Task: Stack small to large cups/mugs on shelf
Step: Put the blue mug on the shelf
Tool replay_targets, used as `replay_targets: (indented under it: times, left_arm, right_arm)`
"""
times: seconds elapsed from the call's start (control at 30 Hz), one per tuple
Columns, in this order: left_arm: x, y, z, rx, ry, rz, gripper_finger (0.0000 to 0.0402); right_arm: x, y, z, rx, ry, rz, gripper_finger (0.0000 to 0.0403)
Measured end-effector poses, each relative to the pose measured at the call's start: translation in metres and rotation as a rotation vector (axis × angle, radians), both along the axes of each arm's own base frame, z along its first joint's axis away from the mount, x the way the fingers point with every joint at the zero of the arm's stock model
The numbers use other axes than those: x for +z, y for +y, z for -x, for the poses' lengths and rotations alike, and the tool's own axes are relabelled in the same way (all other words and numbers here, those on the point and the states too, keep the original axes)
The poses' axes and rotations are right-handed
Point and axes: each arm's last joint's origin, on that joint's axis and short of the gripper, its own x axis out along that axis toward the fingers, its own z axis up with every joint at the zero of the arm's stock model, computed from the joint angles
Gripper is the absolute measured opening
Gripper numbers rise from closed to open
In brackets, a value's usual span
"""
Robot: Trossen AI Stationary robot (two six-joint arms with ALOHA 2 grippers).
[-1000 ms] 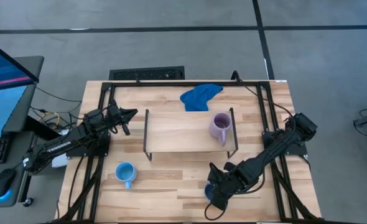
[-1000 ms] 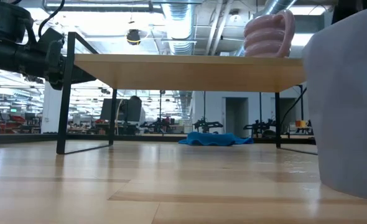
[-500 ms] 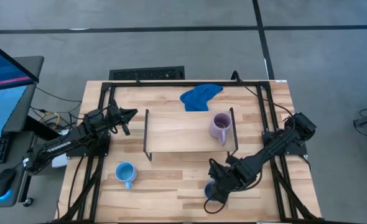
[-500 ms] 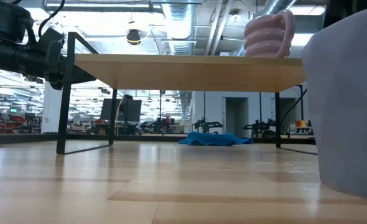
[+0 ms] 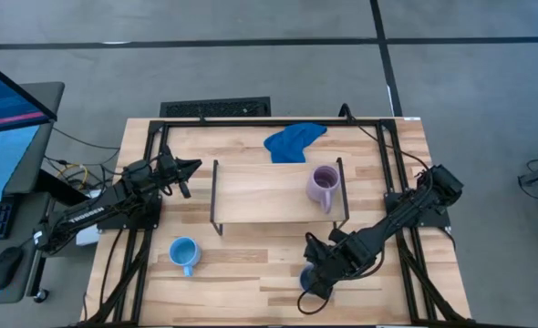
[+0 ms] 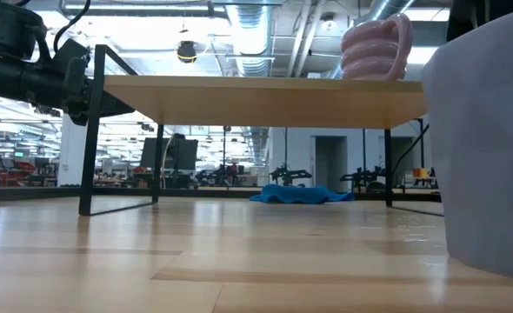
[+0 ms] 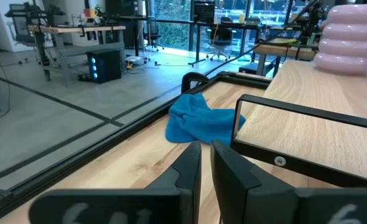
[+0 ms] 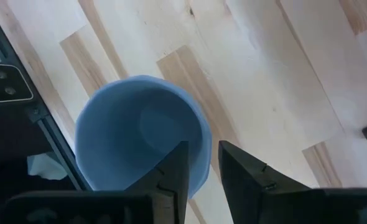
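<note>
The shelf point(image 5: 274, 193) is serving as landmark. The lilac mug point(image 5: 323, 187) is standing upright on its top, toward the right end. The right gripper point(image 5: 313, 281) is sitting in front of the shelf's right end, its fingers point(image 8: 174, 171) part open above the rim of the grey-blue mug point(image 8: 140, 130), not yet gripping it. The sky-blue mug point(image 5: 183, 252) is resting on the table point(image 5: 251, 282) in front of the shelf's left end, untouched. The left gripper point(image 5: 188, 167) is waiting just left of the shelf, fingers nearly together, holding nothing. A blue cloth point(image 5: 292, 141) is lying behind the shelf.
</note>
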Motion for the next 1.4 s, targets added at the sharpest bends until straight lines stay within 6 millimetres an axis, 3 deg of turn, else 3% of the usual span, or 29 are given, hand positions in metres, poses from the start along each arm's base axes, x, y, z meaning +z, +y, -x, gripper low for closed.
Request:
replay_targets:
  times: [0.57,1.03,1.4]
  left_arm:
    - [0.000,0.000,0.000,-0.009,0.003,0.003,0.0027]
    - [-0.001,0.000,-0.001,-0.009,0.013,0.008,0.0027]
    - [-0.001,0.000,-0.001,-0.009,0.013,0.008,0.0027]
  right_arm:
    - [-0.027,0.009,-0.010,0.014,0.092,-0.037,0.0108]
    - [-0.027,0.008,-0.010,0.012,0.106,-0.049,0.0108]
    - [-0.027,0.008,-0.011,0.013,0.095,-0.057,0.0058]
